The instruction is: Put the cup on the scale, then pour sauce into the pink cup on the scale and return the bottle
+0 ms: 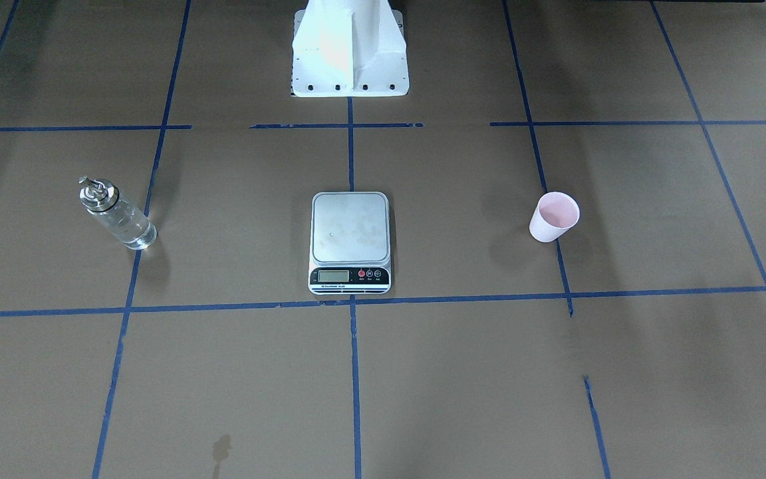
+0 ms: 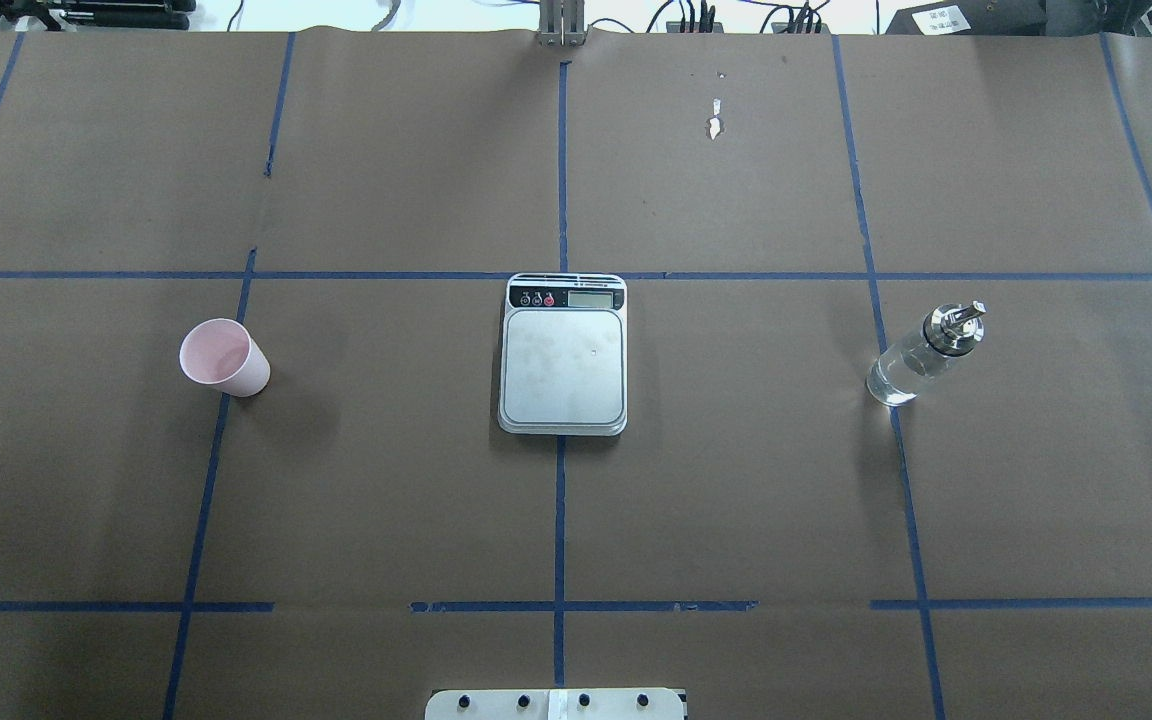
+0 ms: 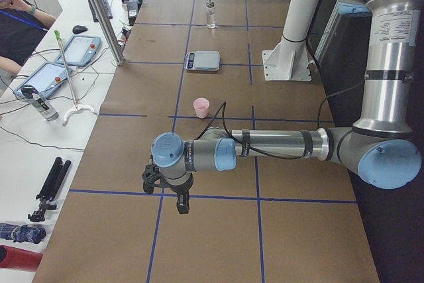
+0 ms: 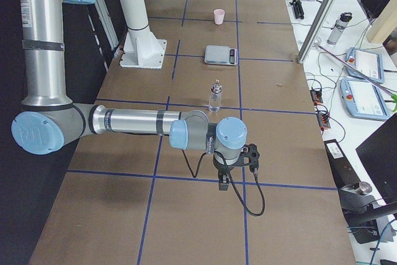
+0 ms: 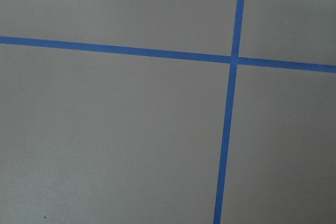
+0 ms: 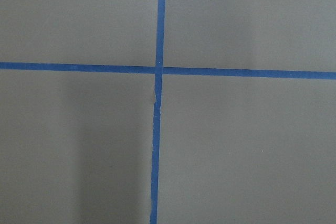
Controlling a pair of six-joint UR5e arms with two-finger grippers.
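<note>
The tabletop (image 2: 736, 500) is covered in matte brown paper, marked into large rectangles by strips of blue tape (image 2: 561, 520). At its middle lies the scale (image 2: 563, 365), a flat slab with rounded corners, a brushed steel platform faintly smudged, and a black strip with a small display on the side away from the robot. Toward the tabletop's left end stands the cup (image 2: 224, 358), pale pink, smooth, tapered and upright on the paper, well apart from the scale. Toward the right end stands the bottle (image 2: 921, 358), a clear glass cylinder with a shiny metal cap and spout, the colourless sauce (image 2: 894, 378) visible through its wall. The left tool (image 3: 181, 203) hangs over the far left end and the right tool (image 4: 223, 182) over the far right end, each pointing down above crossing tape lines; whether either is open or closed cannot be told.
</note>
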